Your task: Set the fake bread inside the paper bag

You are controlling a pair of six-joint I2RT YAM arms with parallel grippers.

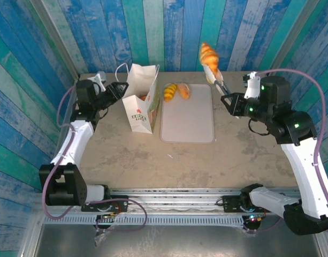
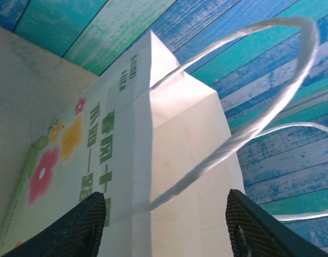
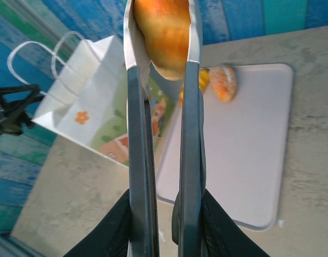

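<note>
Croissant [image 1: 208, 55] is sitting in tongs [image 1: 218, 81] your right gripper [image 1: 233, 101] is clenching; left gripper [image 2: 165, 198] is gaping around the paper bag [image 2: 174, 134]. Swing over its mouth next.

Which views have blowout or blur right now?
Left wrist: bag face soft grey-white, not blown out, cord soft. Right wrist: tongs near the lens blurred, bread glares at the top edge, tray in focus. Top external: even light, sharp, soft shadows.
</note>
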